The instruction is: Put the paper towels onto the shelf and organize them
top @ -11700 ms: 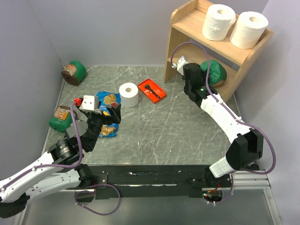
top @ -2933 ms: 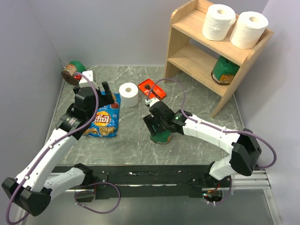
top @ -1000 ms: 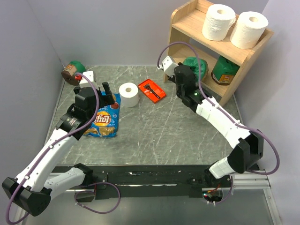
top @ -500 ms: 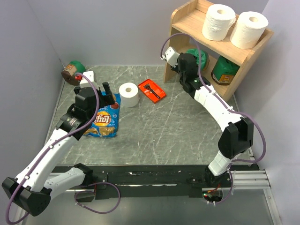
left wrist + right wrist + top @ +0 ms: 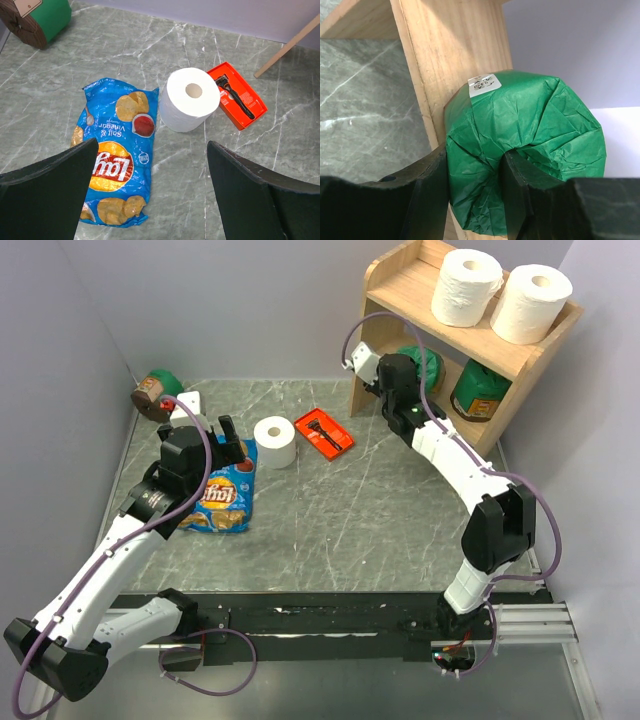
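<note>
Right tool [image 5: 475, 200]: clamped on the crinkly green canister [image 5: 530, 130] at the shelf's [image 5: 450, 50] lower tier; I'd clear the side panel, seat it flat, then release.
Left tool [image 5: 150, 165]: spread wide, empty, over the chip bag.
Surface [image 5: 350, 510]: grey, marbled.
Shelf: pale smooth wood, two paper towels [image 5: 466, 286] on top.
Third roll: soft white cylinder, standing on the surface.
</note>
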### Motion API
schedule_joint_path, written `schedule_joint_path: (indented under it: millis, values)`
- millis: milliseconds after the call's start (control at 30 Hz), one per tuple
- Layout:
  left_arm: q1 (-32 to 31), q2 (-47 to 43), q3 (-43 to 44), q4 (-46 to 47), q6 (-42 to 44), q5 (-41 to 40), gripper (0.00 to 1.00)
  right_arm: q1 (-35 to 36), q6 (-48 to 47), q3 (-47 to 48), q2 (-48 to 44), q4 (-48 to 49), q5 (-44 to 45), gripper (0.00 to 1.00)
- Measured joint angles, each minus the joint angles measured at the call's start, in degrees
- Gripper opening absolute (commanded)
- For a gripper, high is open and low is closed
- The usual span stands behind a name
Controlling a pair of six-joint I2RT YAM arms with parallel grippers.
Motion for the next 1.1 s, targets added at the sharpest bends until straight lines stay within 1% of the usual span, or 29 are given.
schedule_joint_path:
  millis: [267,367,467,533,633,667,767,1100]
  values:
    - [0.0,-0.1,0.0,0.0,0.0,0.0,0.96,-0.7,0.2,0.3,0.0,-0.8,0.1,0.47]
    - [0.0,-0.1,0.0,0.0,0.0,0.0,0.96,-1.2,0.4,0.8,0.1,-1.4,0.2,0.49]
    - [0.0,-0.1,0.0,0.0,0.0,0.0,0.96,-1.7,0.6,0.9,0.1,-1.7,0.4,0.53]
    - [0.0,-0.1,0.0,0.0,0.0,0.0,0.96,-1.8,0.7,1.0,0.1,-1.7,0.6,0.54]
    - [0.0,-0.1,0.0,0.0,0.0,0.0,0.96,-1.8,0.7,1.5,0.1,-1.7,1.0,0.59]
    - [0.0,-0.1,0.0,0.0,0.0,0.0,0.96,-1.8,0.6,1.7,0.1,-1.7,1.3,0.62]
    - [0.0,-0.1,0.0,0.0,0.0,0.0,0.96,-1.8,0.6,1.9,0.1,-0.9,2.1,0.66]
    - [0.0,-0.1,0.0,0.0,0.0,0.0,0.96,-1.9,0.7,2.8,0.1,-1.1,3.0,0.71]
